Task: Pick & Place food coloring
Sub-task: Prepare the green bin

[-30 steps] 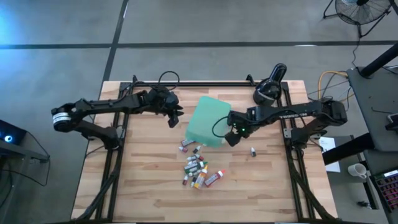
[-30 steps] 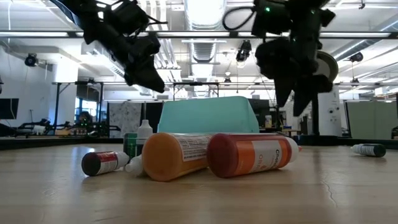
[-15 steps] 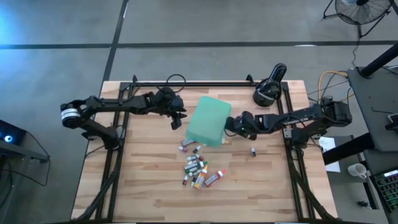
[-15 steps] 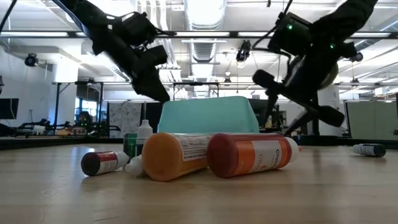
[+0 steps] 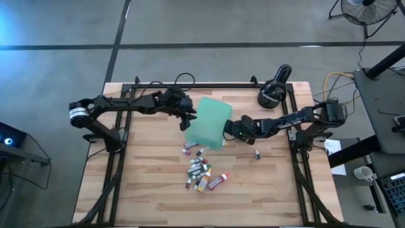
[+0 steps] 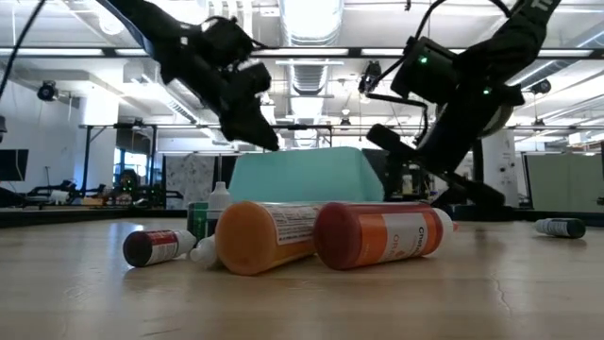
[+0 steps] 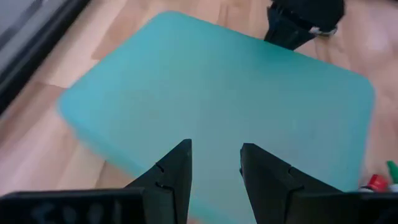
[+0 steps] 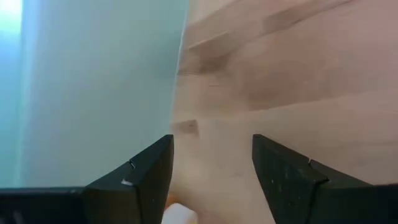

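Observation:
The food coloring bottles (image 5: 199, 170) lie in a loose heap on the wooden table near its middle; in the low view the nearest orange ones (image 6: 330, 236) lie on their sides. Just behind them a teal tray (image 5: 212, 117) rests upside down on the table. My left gripper (image 5: 187, 121) is open and hovers over the tray's left part (image 7: 217, 81), slanting down. My right gripper (image 5: 226, 131) is open, low at the tray's right edge (image 8: 177, 81), with one finger over the tray and the other over bare wood. My right gripper comes slanting down from the table's right at the tray's right edge (image 8: 177, 81). I cannot tell whether its finger (image 8: 146, 174) touches the tray.
A single small bottle (image 5: 257, 153) lies apart on the right of the table. A black round device (image 5: 272, 93) stands at the far right corner. Bare wood stretches along the near edge, and black rails frame the table's left, right and far sides.
My left gripper has moved right and a little down, onto the tray's left part. My right gripper has sunk toward the table at the tray's right edge and rolled about its own axis. The tray seems to have shifted slightly toward the left.

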Controlling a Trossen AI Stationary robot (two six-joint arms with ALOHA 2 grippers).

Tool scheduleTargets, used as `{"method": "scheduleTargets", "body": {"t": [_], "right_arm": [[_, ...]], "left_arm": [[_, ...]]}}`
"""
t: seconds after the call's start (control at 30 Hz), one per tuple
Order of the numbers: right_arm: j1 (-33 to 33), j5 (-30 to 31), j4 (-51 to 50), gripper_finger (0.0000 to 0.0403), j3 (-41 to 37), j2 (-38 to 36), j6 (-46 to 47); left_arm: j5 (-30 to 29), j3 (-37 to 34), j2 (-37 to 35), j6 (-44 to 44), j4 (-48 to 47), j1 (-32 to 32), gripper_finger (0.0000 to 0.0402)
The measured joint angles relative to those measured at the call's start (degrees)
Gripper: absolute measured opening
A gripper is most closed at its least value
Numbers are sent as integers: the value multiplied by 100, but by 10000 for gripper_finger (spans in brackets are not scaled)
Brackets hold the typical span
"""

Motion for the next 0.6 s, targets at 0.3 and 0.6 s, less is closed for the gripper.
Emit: {"method": "scheduleTargets", "body": {"t": [0.3, 0.6], "right_arm": [[-7, 321, 37, 210, 283, 134, -324], [-89, 742, 51, 209, 727, 149, -1430]], "left_arm": [[-229, 87, 425, -74, -463, 1, 110], [-360, 68, 408, -93, -869, 17, 110]]}}
